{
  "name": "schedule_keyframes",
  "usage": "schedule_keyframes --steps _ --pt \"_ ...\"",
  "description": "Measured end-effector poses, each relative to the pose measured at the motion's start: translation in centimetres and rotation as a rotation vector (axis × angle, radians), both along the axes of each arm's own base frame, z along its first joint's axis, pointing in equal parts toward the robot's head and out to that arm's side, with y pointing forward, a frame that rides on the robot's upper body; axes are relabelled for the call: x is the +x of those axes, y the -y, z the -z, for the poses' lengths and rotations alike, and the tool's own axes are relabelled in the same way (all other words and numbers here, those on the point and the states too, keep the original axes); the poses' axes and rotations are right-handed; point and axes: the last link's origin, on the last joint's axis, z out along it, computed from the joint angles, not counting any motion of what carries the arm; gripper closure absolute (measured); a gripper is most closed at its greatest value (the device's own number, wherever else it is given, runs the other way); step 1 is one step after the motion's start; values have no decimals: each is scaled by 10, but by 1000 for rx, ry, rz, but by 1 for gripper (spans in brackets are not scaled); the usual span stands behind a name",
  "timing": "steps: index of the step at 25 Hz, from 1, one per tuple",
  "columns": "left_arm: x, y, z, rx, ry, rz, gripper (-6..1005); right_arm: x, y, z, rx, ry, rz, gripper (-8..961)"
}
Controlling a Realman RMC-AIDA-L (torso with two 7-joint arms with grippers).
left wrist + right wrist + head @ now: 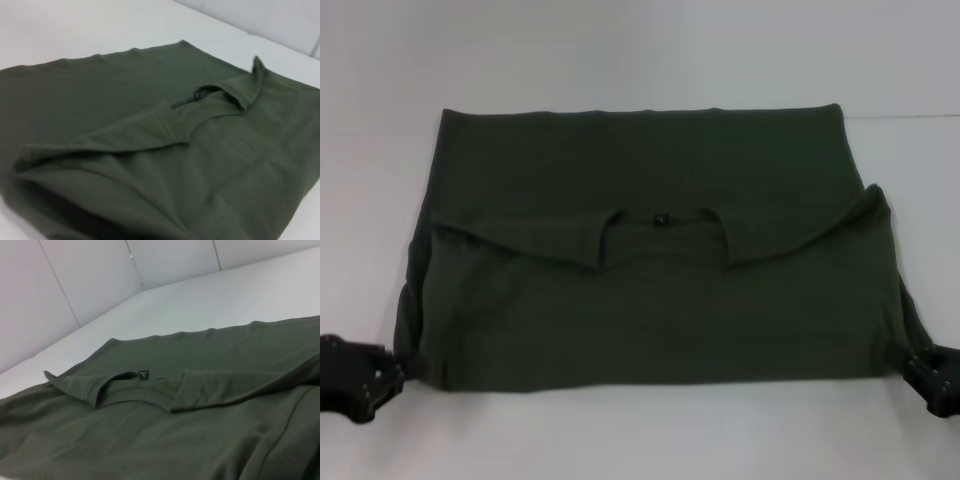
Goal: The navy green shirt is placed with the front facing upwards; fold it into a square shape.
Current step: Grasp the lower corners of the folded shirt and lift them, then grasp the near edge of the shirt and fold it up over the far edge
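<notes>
The dark green shirt (650,270) lies flat on the white desk (640,60), folded into a wide block with its near part doubled over so the collar (660,222) and its small label sit near the middle. The left gripper (382,378) is at the shirt's near left corner and the right gripper (920,368) at its near right corner, both touching the cloth; whether their fingers are spread or pinching the fabric cannot be told.
</notes>
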Motion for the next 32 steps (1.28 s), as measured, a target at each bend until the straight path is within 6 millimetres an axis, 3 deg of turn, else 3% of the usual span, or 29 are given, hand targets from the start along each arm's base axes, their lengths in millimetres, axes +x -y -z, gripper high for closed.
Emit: schedule_keyframes --steps 16,18,32 --pt "-9 49 -9 -65 25 33 949 14 58 -15 67 -27 -15 894" --pt "-9 59 -9 -99 29 45 949 15 60 -15 72 -26 -18 894" --pt "-9 73 -6 -149 37 73 948 9 69 -18 79 -31 -79 894"
